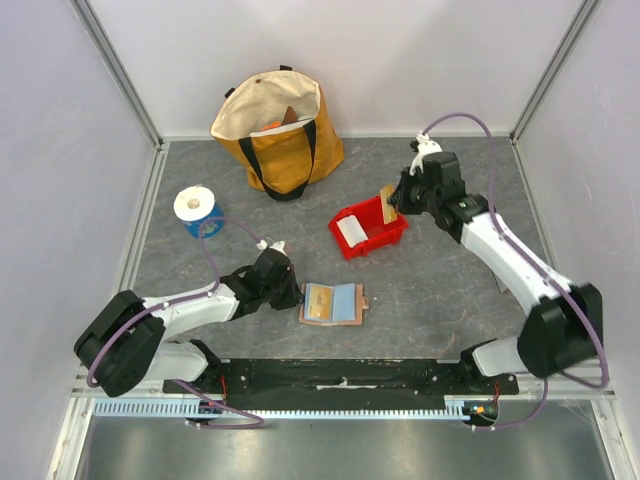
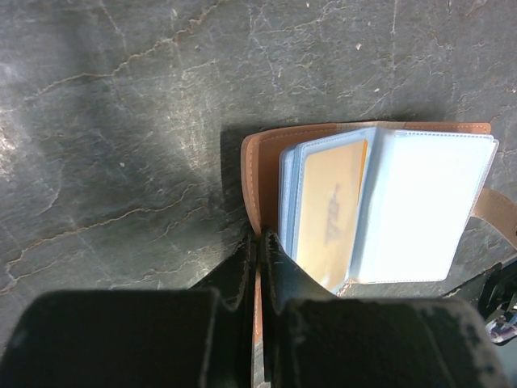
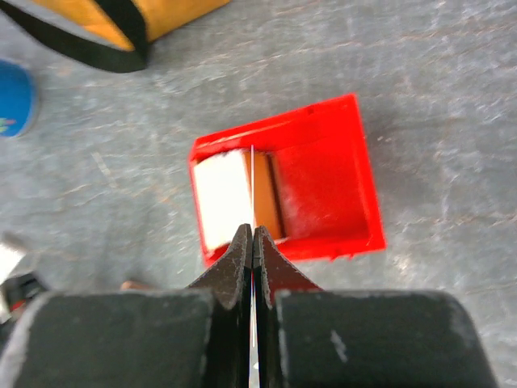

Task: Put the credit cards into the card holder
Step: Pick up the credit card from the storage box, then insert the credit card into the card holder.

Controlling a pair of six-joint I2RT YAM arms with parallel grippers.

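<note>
The tan card holder [image 1: 333, 302] lies open on the table, with a yellowish credit card [image 2: 331, 210] inside its clear sleeves. My left gripper [image 2: 260, 242] is shut on the left leather flap of the card holder [image 2: 262, 162]. My right gripper [image 1: 397, 203] hangs over the red bin [image 1: 385, 238], shut on a yellowish credit card [image 1: 387, 207]. In the right wrist view that held card [image 3: 253, 182] shows edge-on as a thin white line running out from the gripper [image 3: 253, 234]. A white credit card [image 3: 222, 194] lies in the left half of the bin [image 3: 331, 182].
A yellow tote bag [image 1: 280, 135] with black straps stands at the back. A blue and white tape roll [image 1: 197, 210] sits at the left. Metal frame posts and white walls close in the table on three sides.
</note>
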